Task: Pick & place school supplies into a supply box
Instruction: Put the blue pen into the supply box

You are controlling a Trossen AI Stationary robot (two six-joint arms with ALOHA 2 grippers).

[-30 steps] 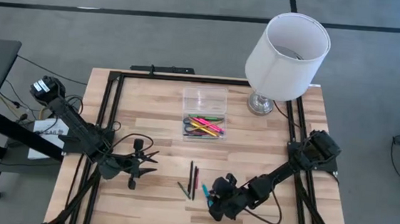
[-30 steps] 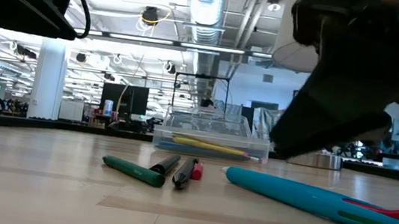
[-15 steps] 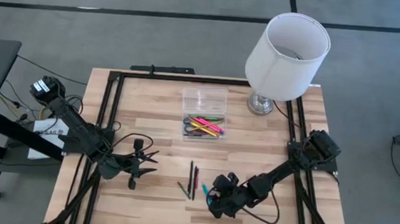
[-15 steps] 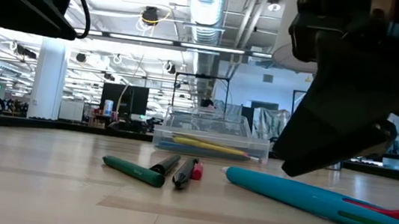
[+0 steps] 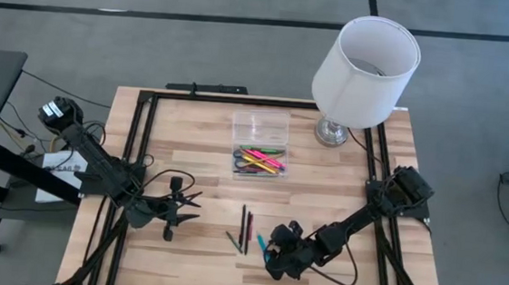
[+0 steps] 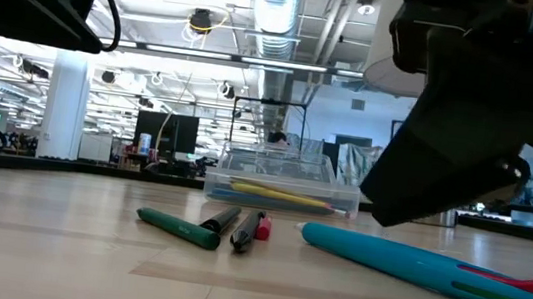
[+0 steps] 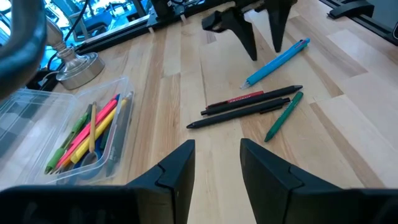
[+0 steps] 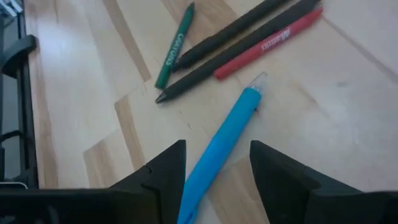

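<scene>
A light-blue pen (image 8: 221,152) lies flat on the wooden table near its front edge. My right gripper (image 8: 217,144) hangs open over it, one finger on each side and not touching it. Beside the blue pen lie two black pens (image 8: 249,37), a red-marked pen (image 8: 267,45) and a green one (image 8: 174,46), also flat on the wood. The clear supply box (image 5: 258,158) stands at mid-table holding pink, yellow and green pens. My left gripper (image 5: 188,201) waits open at the table's left, nothing between its fingers (image 7: 177,168).
The box's clear lid (image 5: 260,125) lies just behind the box. A white-shaded lamp (image 5: 365,69) stands at the far right corner. Black frame rails (image 5: 140,152) run along the table's edges. Bare wood lies between the loose pens and the box.
My right gripper has stirred slightly over the blue pen; in the low view its near finger has dipped a little toward the table. All the pens lie where they were.
</scene>
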